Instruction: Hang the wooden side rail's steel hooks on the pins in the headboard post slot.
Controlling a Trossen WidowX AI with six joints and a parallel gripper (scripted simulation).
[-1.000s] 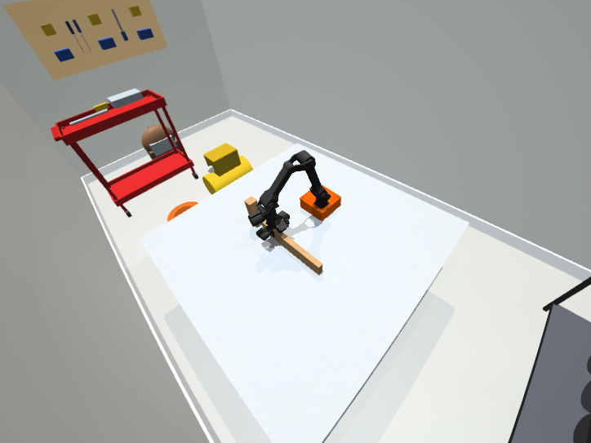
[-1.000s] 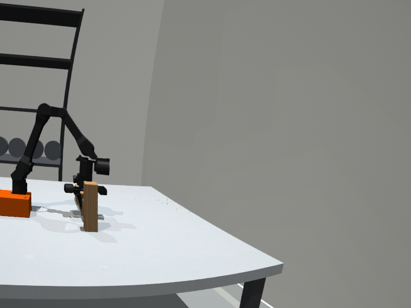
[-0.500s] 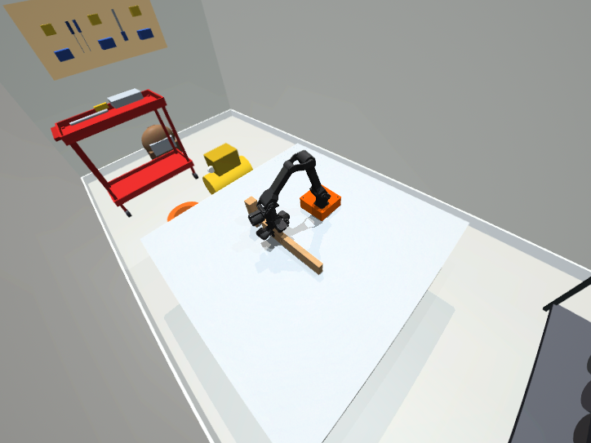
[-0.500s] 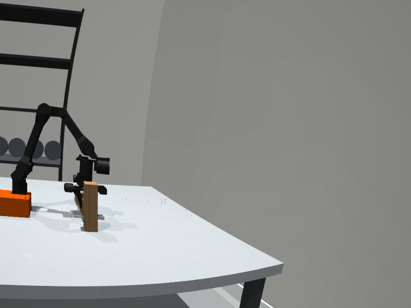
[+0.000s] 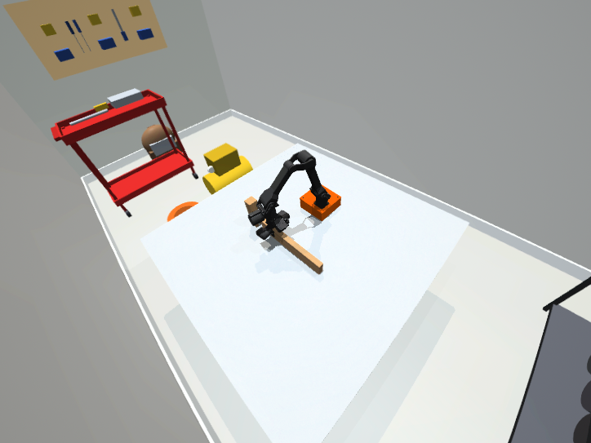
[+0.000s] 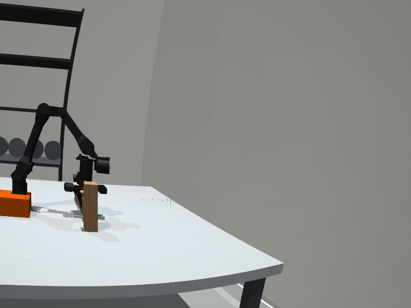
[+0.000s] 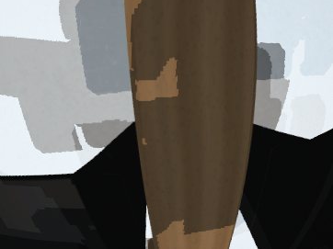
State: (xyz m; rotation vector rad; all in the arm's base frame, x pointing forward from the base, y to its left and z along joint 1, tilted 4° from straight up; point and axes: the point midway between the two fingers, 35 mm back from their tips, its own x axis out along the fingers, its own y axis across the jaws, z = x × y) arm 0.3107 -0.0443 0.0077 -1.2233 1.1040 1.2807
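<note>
The long, light-brown wooden side rail (image 5: 299, 251) (image 7: 198, 120) slanted across the table; in the top view its far end lay low toward the right, while its hook end was hidden near the upright brown wooden post (image 5: 251, 203) (image 6: 90, 206) at left. Neither hooks nor pins could be seen, so seating was unverified. Risk, by judgement: if a hook was short of its pin, release would drop that end; cause, too little travel toward the post or too little lowering. A sideways pull by the fingers on opening could also twist the rail or tip the post. The black parallel-jaw gripper (image 5: 273, 232) (image 7: 174, 125) was part-way open, closed on the rail, one finger against each side, near the post. Outward, the black jointed arm (image 5: 282, 180) (image 6: 73, 127) arched from its orange block base (image 5: 320, 212) (image 6: 15, 205) over the white table (image 5: 295, 334) (image 6: 143, 253).
</note>
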